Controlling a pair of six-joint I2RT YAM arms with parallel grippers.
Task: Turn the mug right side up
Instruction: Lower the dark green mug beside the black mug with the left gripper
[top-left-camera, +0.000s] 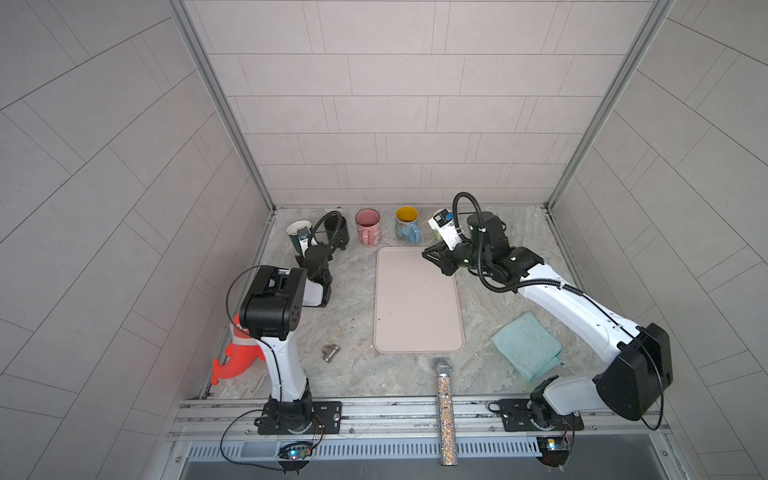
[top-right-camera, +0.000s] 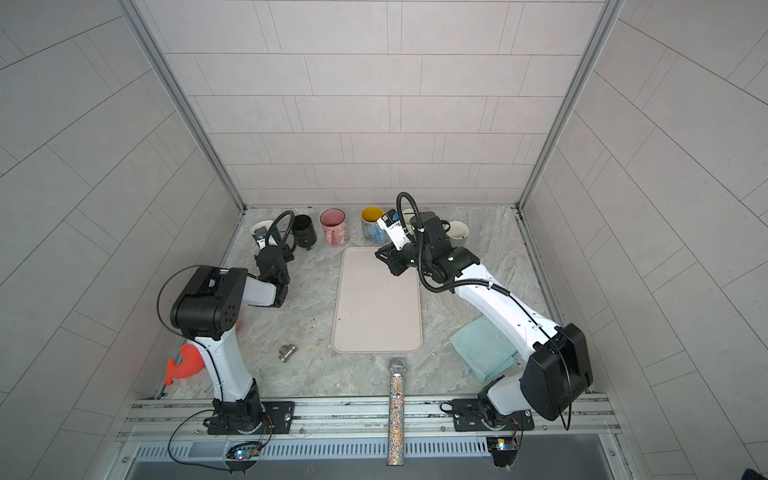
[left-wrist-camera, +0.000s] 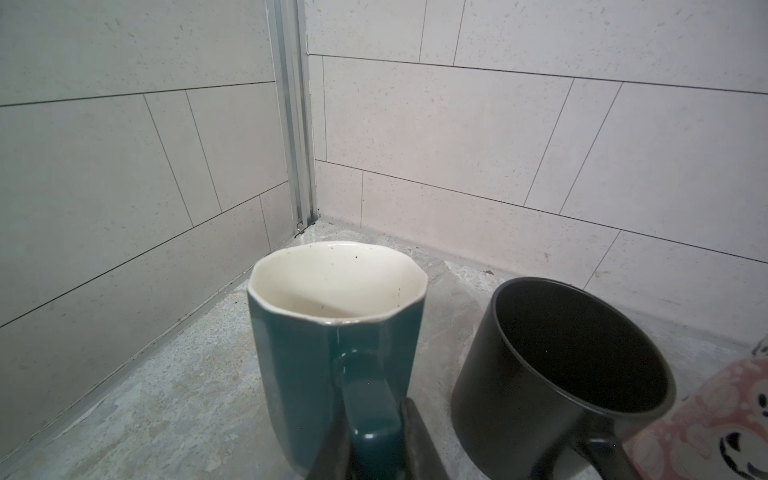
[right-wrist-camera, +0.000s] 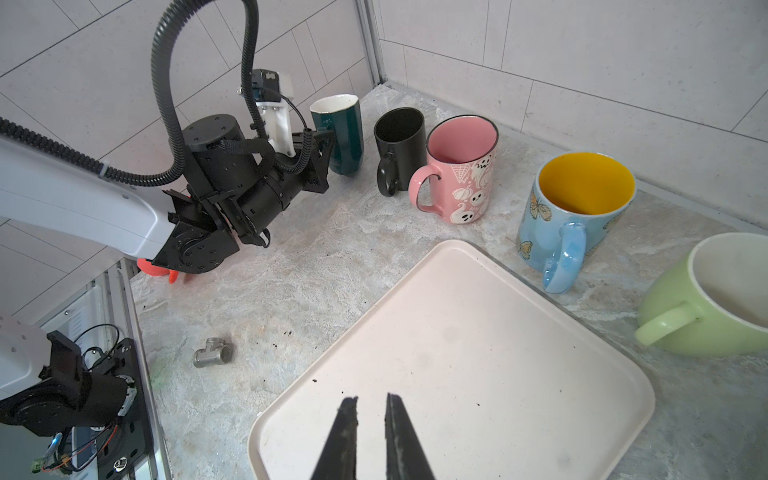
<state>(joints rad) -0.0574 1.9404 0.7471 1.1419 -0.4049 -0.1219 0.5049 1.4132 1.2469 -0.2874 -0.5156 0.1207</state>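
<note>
Marble counter, back-left corner: teal mug (left-wrist-camera: 332, 332) already sits mouth-up beside the black mug (left-wrist-camera: 561, 374). Left gripper (left-wrist-camera: 374, 440) pinches its handle; right gripper (right-wrist-camera: 371, 401) hovers near-closed and empty over the tray (right-wrist-camera: 457, 332). Next up is probably a gentle release.

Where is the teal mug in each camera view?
Top view: teal mug at the back left, beside the black mug.
Top view: teal mug, same place.
Left wrist: teal mug close up, in the foreground.
Right wrist: teal mug ends the mug row, near the wall corner.
Shared landmark: the black mug next to it.
</note>
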